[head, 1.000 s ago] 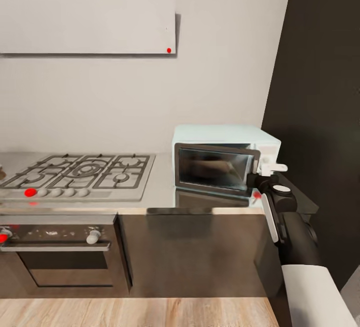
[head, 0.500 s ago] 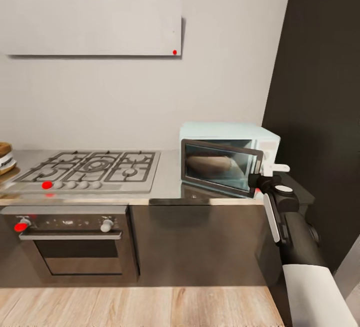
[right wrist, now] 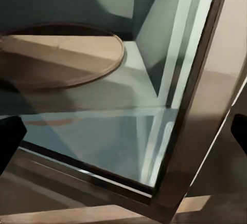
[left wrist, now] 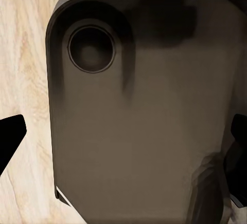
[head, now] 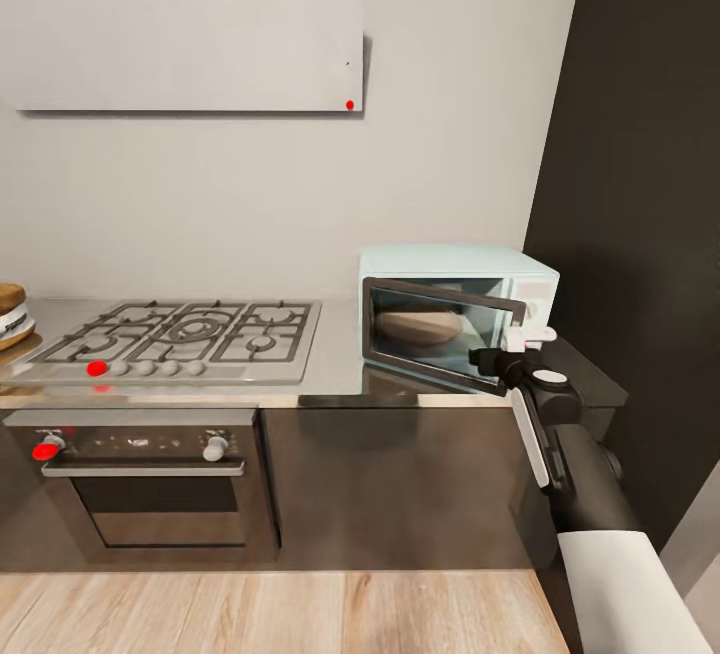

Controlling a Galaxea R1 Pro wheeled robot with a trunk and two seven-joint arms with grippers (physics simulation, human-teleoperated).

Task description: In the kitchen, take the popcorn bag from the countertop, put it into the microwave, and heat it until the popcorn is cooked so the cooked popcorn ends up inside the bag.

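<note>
The microwave [head: 458, 314] sits on the countertop [head: 335, 374] at its right end, against the wall, with its door [head: 440, 336] swung partly open toward the front. A round turntable [right wrist: 62, 54] lies inside it. To its left, the gas hob [head: 175, 339] is set into the countertop, and the oven [head: 140, 479] is built in below the hob. The right gripper [head: 500, 349] is just before the door's right edge. A range hood [head: 185, 49] hangs on the wall above the hob.
</note>
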